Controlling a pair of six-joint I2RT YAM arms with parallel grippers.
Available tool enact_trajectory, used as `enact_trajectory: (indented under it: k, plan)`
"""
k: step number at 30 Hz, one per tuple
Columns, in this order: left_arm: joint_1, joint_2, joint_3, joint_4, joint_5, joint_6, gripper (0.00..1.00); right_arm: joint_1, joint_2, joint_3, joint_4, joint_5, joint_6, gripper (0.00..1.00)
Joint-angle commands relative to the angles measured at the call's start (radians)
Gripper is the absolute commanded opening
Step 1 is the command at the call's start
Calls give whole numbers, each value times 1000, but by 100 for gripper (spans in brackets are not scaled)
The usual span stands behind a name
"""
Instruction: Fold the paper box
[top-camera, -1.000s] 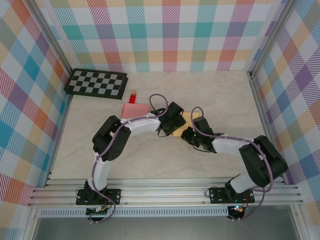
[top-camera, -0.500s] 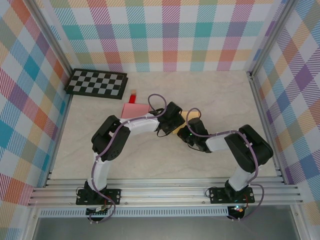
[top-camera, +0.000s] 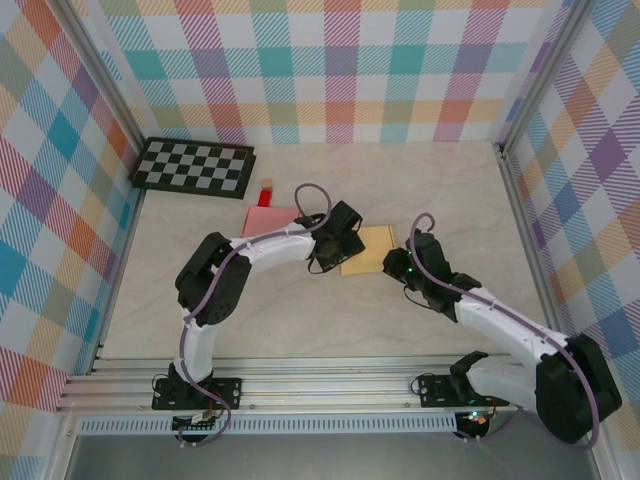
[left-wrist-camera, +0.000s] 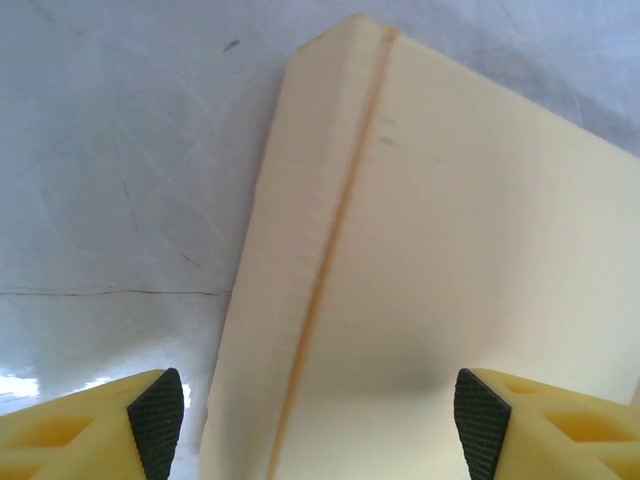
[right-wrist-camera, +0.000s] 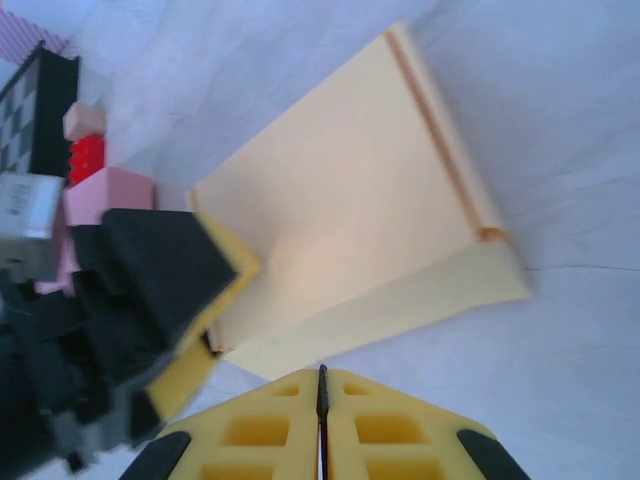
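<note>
BOX: paper box (top-camera: 367, 250) flat on table (top-camera: 250, 320) | LEFT: left gripper (left-wrist-camera: 320, 420) wide open, empty, over creased flap (left-wrist-camera: 265, 300) | RIGHT: right gripper (right-wrist-camera: 322, 400) closed, empty, beside box | ACTION: pin panel, bend flap squarely along crease (left-wrist-camera: 335, 220)

The overhead camera looks down from high behind the rig, taking in the whole table (top-camera: 250, 310). Both wrist cameras hover close and low, facing the same paper box (top-camera: 368, 250) from roughly opposite sides.
</note>
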Motion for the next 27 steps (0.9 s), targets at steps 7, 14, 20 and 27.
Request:
enact_trajectory:
  k: [7, 14, 20, 27]
  plan:
    - [132, 44, 333, -19, 237, 584, 74, -55, -56, -52, -147, -53, -69, 11]
    - [172, 418, 825, -196, 497, 872, 72, -113, 121, -67, 69, -182, 4, 10]
    - [174, 607, 1021, -199, 614, 833, 65, -193, 266, -78, 225, -269, 39, 9]
    - [141, 570, 884, -136, 649, 776, 62, -244, 397, -63, 334, -343, 40, 9]
